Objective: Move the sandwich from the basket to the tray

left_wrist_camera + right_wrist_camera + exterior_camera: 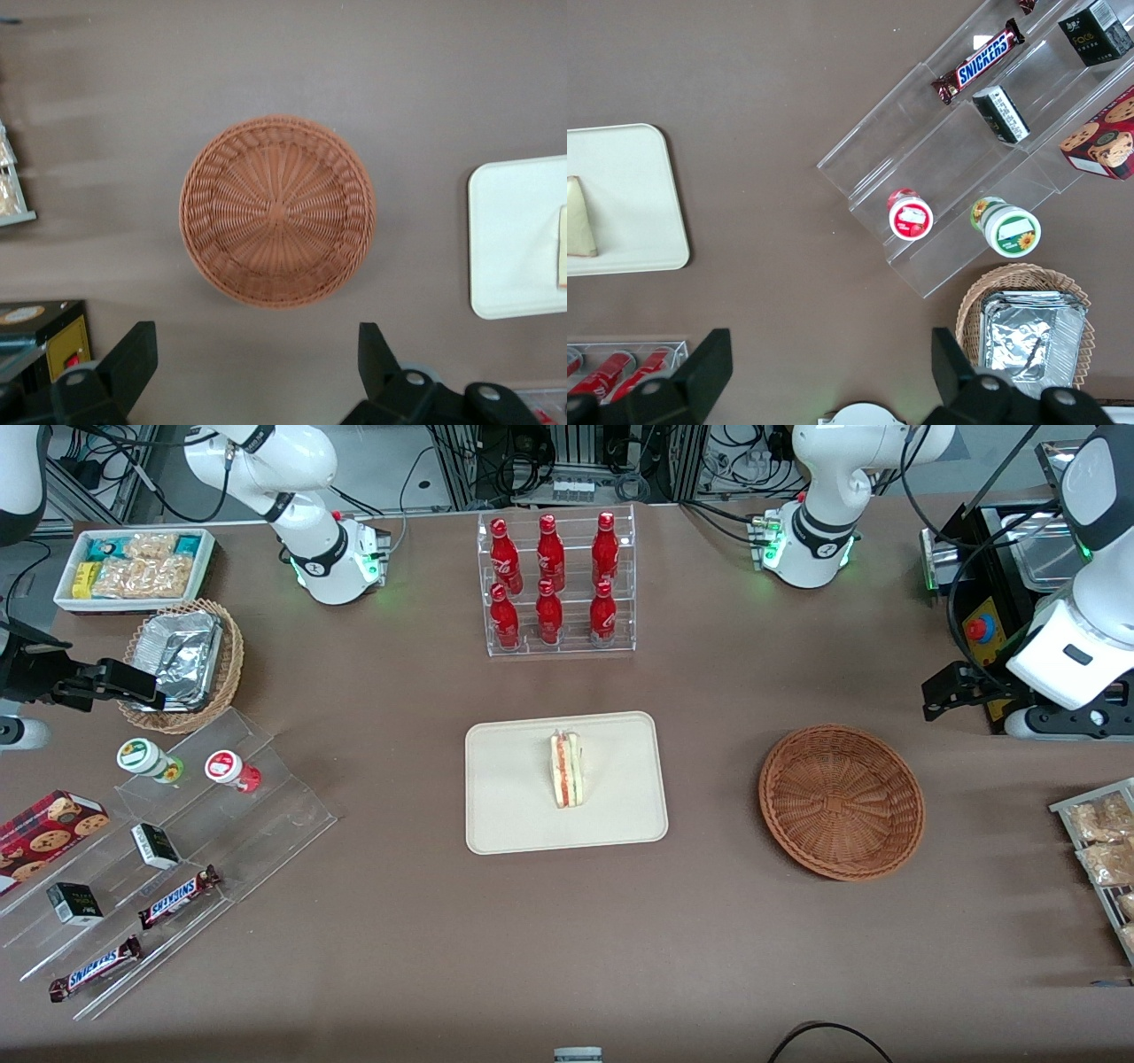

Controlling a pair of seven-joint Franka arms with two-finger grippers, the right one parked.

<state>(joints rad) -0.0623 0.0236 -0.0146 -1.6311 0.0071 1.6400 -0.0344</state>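
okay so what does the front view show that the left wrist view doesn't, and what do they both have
Front view only: the clear rack of red bottles and the whole triangular sandwich lying on the flat cream-beige tray. Both: the left gripper, open, empty, held above the table beside the basket; also the round reddish-brown wicker basket, empty; the wrist view catches only the tray's end.

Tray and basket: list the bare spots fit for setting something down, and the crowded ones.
The tray is bare on both sides of the sandwich. The basket is empty. Bare table lies between the two and nearer the camera. The open end effector hovers above the basket's rim. The acrylic steps toward the parked arm's end are crowded.
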